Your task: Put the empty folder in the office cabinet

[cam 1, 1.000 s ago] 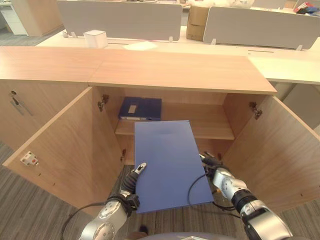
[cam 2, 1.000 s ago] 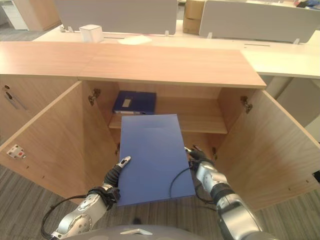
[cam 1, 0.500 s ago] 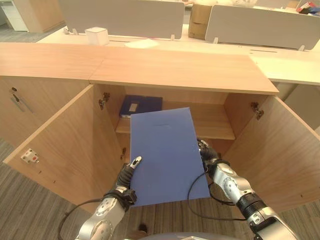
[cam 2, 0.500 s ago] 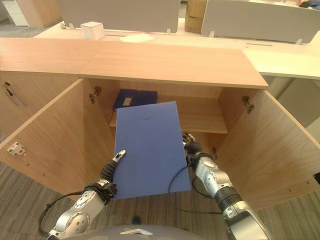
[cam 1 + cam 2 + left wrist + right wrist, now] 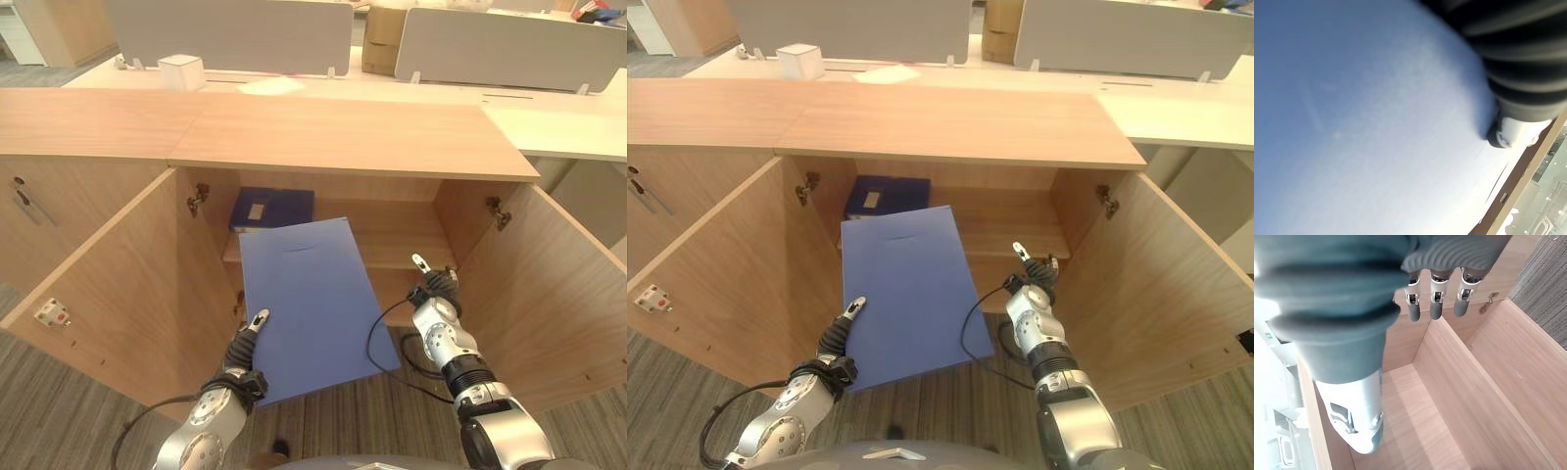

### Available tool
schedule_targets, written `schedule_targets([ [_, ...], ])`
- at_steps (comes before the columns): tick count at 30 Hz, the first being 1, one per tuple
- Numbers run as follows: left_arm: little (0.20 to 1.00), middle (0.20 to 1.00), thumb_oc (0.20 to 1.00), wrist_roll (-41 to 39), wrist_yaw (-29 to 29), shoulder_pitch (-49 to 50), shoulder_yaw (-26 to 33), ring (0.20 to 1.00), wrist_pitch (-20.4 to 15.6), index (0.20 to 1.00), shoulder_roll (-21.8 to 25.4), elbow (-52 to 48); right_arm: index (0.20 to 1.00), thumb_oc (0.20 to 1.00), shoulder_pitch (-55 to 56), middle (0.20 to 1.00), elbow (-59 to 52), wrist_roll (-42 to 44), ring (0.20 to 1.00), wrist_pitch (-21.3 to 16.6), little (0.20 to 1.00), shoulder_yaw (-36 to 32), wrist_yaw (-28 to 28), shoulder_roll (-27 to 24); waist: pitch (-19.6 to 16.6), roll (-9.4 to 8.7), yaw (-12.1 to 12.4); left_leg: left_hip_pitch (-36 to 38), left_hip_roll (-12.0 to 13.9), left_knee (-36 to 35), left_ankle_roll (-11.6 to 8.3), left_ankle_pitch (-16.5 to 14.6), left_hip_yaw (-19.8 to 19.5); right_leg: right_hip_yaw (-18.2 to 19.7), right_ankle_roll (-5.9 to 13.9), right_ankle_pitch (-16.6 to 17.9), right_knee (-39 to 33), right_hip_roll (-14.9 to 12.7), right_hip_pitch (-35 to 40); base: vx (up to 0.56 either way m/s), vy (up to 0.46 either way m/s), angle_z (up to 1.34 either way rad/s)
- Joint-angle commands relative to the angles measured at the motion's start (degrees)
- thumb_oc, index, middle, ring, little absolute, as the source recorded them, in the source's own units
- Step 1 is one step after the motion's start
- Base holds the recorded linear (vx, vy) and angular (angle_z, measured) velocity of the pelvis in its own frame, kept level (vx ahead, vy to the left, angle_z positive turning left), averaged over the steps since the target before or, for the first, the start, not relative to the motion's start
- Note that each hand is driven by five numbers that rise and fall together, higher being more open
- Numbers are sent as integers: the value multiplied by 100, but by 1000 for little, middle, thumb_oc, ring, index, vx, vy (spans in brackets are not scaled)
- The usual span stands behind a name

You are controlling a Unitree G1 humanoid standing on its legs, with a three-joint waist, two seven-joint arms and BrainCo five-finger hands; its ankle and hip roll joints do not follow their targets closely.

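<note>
Letting go with your right hand [image 5: 432, 290], fingers now straight and empty, leaves the flat blue plastic folder [image 5: 309, 304] on your left hand [image 5: 247, 345] alone, whose grip I cannot tell, short of the wooden cabinet shelf [image 5: 407, 257].

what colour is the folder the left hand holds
Blue folder, clearest in the left eye view.

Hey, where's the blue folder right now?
In the eye views, the blue folder is in front of the open cabinet, resting on the left hand, its far edge at the shelf.
</note>
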Motion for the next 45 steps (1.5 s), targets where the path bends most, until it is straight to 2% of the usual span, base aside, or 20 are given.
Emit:
schedule_targets([
  [1,200,200,200,93,-74,-244,-51,200,-564,200,170,-635,1000,1000,-592,1000,248,315,1000,-278,1000,89,290,49,-37,-199,53,116,62,-34,62,-897,-48,44,500,-132,45,-659,44,-3,-6,-3],
  [2,200,200,200,80,-94,-257,-58,200,-560,200,165,-617,1000,1000,-564,1000,252,408,1000,-246,1000,179,412,62,-30,-204,49,123,67,-34,59,-896,-38,48,497,-129,47,-658,46,-8,-10,-5],
  [3,200,200,200,56,-153,-283,-83,200,-517,200,151,-603,1000,1000,-455,1000,132,708,1000,-121,1000,506,803,130,-14,-217,41,137,77,-34,49,-891,-10,58,490,-119,46,-656,42,-6,-7,-4],
  [5,200,200,200,48,-167,-298,-83,200,-501,200,149,-603,1000,1000,-372,1000,-20,796,1000,-52,1000,705,973,163,-8,-224,32,131,77,-34,44,-884,0,59,487,-115,47,-652,36,-13,-7,-8],
  [7,200,200,200,79,-216,-330,-96,200,-428,200,118,-630,1000,1000,44,1000,-951,858,1000,183,1000,1532,1526,175,6,-259,-14,117,81,-34,29,-856,25,75,468,-102,52,-647,11,-13,-9,-11],
  [8,200,200,200,80,-217,-320,-94,200,-427,200,112,-630,1000,1000,66,1000,-971,857,1000,186,1000,1546,1518,171,-3,-254,-22,117,82,-34,29,-856,23,73,468,-103,52,-647,12,-9,-3,-5],
  [10,200,200,200,132,-233,-387,-91,200,-358,200,50,-652,1000,1000,538,1000,-2201,877,1000,338,1000,2276,2077,-49,-6,-292,-72,96,88,-34,19,-838,31,68,458,-107,55,-653,-3,0,-2,-3],
  [11,200,200,200,133,-234,-380,-90,200,-357,200,45,-653,1000,1000,554,1000,-2217,876,1000,341,1000,2285,2071,-55,-13,-287,-78,96,89,-34,19,-839,28,64,458,-109,55,-652,-1,7,-3,4],
  [12,200,200,200,186,-263,-382,-48,200,-345,200,22,-690,1000,1000,751,1000,-2806,964,1000,321,1000,2470,2346,-250,-23,-300,-102,88,89,-34,12,-834,23,47,460,-116,53,-656,-6,6,-4,5],
  [15,200,200,200,247,-349,-308,71,200,-344,200,-10,-770,1000,1000,921,1000,-3196,1075,1000,233,1000,2402,2551,-458,-41,-312,-111,87,92,-34,10,-838,25,23,474,-114,52,-677,-3,0,0,0],
  [20,200,200,200,277,-421,-270,150,200,-329,200,-77,-807,1000,1000,956,1000,-3107,1208,1000,110,1000,2028,2448,-451,-85,-316,-107,109,92,-34,15,-859,27,24,483,-121,54,-694,16,0,0,0],
  [26,200,200,200,306,-439,-265,148,200,-299,200,-89,-790,1000,1000,1065,1000,-3206,1161,1000,140,1000,2043,2480,-467,-84,-327,-123,110,107,-34,8,-855,34,42,480,-119,61,-703,10,0,0,0],
  [35,200,200,200,344,-451,-333,120,200,-280,200,-44,-796,1000,1000,1090,1000,-2933,760,1000,453,1000,2230,2427,-500,-78,-340,-125,87,113,-34,5,-843,15,20,468,-124,56,-692,-3,0,0,0],
  [38,200,200,200,374,-479,-289,150,200,-242,200,28,-818,1000,1000,1056,1000,-2658,515,1000,704,1000,2384,2471,-449,-56,-335,-57,37,87,-34,16,-817,-35,-33,474,-121,68,-704,-8,2,5,4],
  [45,200,200,200,394,-611,-247,146,200,-154,200,159,-903,1000,1000,961,1000,-2285,337,1000,978,1000,2662,2654,-417,9,-353,99,-51,36,-34,34,-790,-141,-108,481,-99,107,-739,-35,-7,3,12],
])
